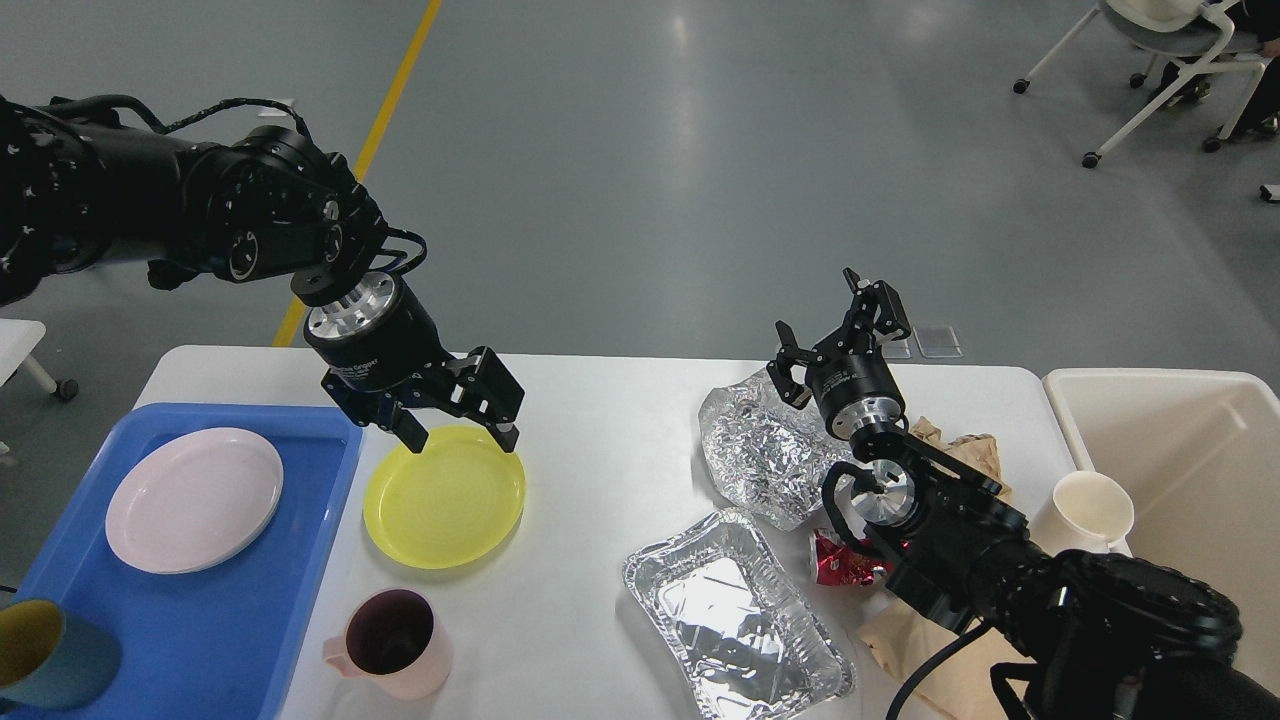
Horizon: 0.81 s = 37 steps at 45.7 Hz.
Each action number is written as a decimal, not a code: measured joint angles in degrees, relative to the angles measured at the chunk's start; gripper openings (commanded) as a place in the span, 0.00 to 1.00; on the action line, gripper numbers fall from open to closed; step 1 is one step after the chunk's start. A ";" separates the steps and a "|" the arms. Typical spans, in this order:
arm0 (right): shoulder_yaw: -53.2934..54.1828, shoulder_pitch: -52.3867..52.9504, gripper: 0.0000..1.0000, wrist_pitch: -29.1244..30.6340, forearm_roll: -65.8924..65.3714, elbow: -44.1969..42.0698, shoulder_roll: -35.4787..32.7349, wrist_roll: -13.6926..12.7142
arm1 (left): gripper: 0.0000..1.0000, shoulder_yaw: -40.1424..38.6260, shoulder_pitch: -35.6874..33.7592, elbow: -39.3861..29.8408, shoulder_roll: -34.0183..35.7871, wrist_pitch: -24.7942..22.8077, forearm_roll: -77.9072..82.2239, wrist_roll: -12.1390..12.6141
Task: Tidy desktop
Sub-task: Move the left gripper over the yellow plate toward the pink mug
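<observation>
- Partly tidied, by the look of it: a pink plate (194, 498) already lying in the blue tray (250, 640), which sits at the left end of the desktop (590, 440), with a blue-and-yellow cup (45, 655) at the tray's near corner.
- Still loose on the desktop: a yellow plate (445, 510) just right of the tray, a pink mug (392, 643) nearer than it, an empty foil tray (735, 620), crumpled foil (765, 455), a red wrapper (845, 560), brown paper (960, 450).
- Cream bin (1180, 480) at the desktop's right end, apparently empty, though only partly in view; a white paper cup (1085, 512) right beside its wall.
- Left gripper (455, 430) raised above the yellow plate, fingers parted, not visibly clamped.
- Right gripper (830, 335) raised above the crumpled foil, fingers spread wide, holding nothing.
- Most of the clearing judged still to come.
</observation>
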 measured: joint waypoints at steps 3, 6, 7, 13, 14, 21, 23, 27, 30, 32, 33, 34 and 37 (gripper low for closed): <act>0.00 0.00 1.00 0.00 0.00 0.00 0.00 0.00 | 0.96 0.09 -0.02 -0.87 0.06 -0.06 -0.05 -0.01; 0.00 0.00 1.00 0.00 0.00 0.00 0.00 0.00 | 0.96 0.35 -0.19 -1.17 0.41 0.00 -0.07 0.00; 0.00 0.00 1.00 0.00 0.00 0.00 0.00 0.00 | 0.96 0.39 -0.29 -1.19 0.49 0.07 -0.08 0.00; 0.00 0.00 1.00 0.00 0.00 0.00 0.00 0.00 | 0.97 0.06 -0.21 -1.45 0.12 -0.07 -0.08 -0.20; 0.00 0.00 1.00 0.00 0.00 0.00 0.00 0.00 | 0.96 -0.03 -0.03 -1.59 -0.10 -0.13 -0.07 -0.23; 0.00 0.02 1.00 0.00 0.00 0.00 0.00 0.00 | 0.96 -0.07 1.42 -2.01 -0.80 -0.23 -0.06 -0.53; 0.00 0.02 1.00 0.00 0.00 0.02 0.00 0.00 | 0.96 0.17 1.48 -2.03 -0.81 -0.36 -0.06 -0.52; 0.00 0.03 1.00 0.01 0.00 0.10 0.00 0.00 | 0.96 0.58 1.65 -2.07 -0.94 -1.64 0.28 -0.02; 0.00 0.04 1.00 0.07 0.00 0.13 0.00 0.00 | 0.96 1.06 2.15 -2.17 -1.33 -2.82 0.74 0.54; 0.00 0.04 1.00 0.08 0.00 0.13 0.00 0.00 | 0.96 1.54 2.58 -2.24 -1.86 -3.14 1.24 1.13; 0.00 0.04 1.00 0.08 0.00 0.13 0.00 0.00 | 0.96 1.87 2.89 -2.38 -2.30 -3.25 1.76 1.73; 0.00 0.04 1.00 0.08 0.00 0.13 0.00 0.00 | 0.96 2.15 3.17 -2.55 -2.68 -3.31 2.24 2.35; 0.00 0.04 1.00 0.08 0.00 0.12 0.00 0.00 | 0.96 2.86 4.12 -3.32 -3.67 -3.40 3.91 5.25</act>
